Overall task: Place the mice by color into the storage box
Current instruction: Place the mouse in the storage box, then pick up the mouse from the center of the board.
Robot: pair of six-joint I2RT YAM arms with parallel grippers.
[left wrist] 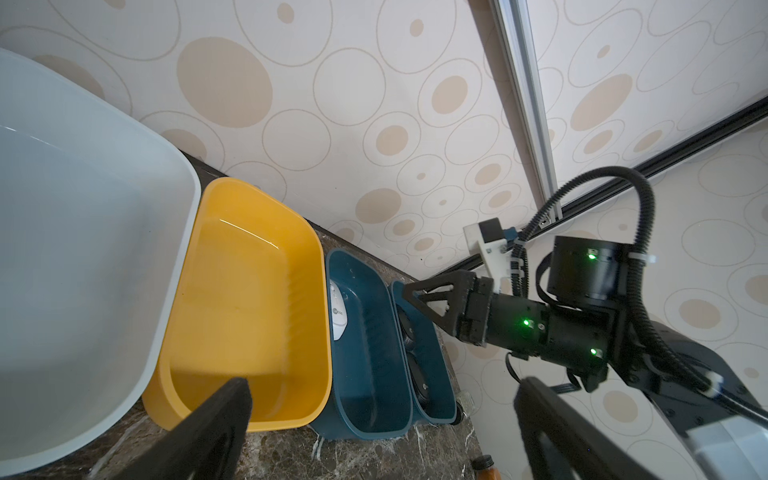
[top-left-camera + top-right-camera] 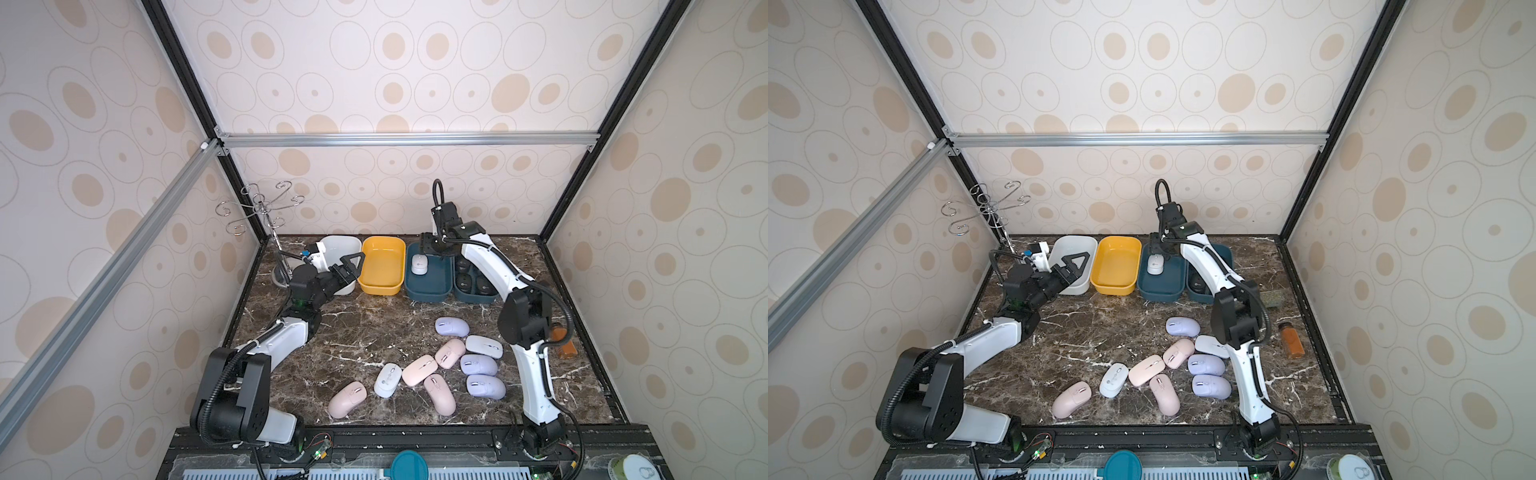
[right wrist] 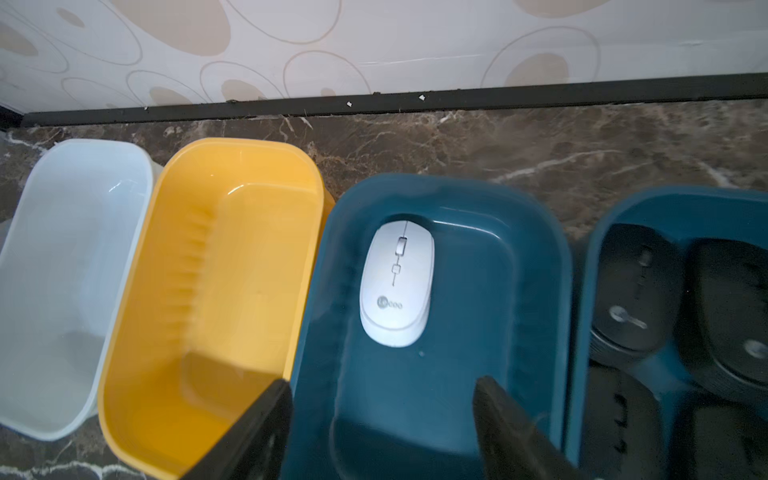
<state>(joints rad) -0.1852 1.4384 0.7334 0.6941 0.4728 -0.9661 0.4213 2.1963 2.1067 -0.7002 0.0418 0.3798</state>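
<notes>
The storage box is a row of tubs at the back: white [image 2: 338, 245], yellow [image 2: 382, 286], teal [image 2: 430, 291] and a second teal one [image 2: 478, 295]. A white mouse [image 2: 419, 264] [image 3: 397, 282] lies alone in the first teal tub. Black mice [image 3: 636, 291] fill the second. My right gripper [image 2: 428, 249] [image 3: 382, 382] hangs open and empty over the white mouse. My left gripper [image 2: 358, 259] [image 1: 384, 386] is open and empty at the white tub's front edge. Pink [image 2: 419, 370], lavender [image 2: 478, 365] and white [image 2: 387, 380] mice lie loose on the marble table, front right.
A wire hook stand [image 2: 266, 208] rises at the back left corner. An orange spice bottle [image 2: 1291, 340] lies by the right edge, partly behind my right arm. A teal lid [image 2: 409, 465] sits on the front rail. Aluminium frame bars enclose the table.
</notes>
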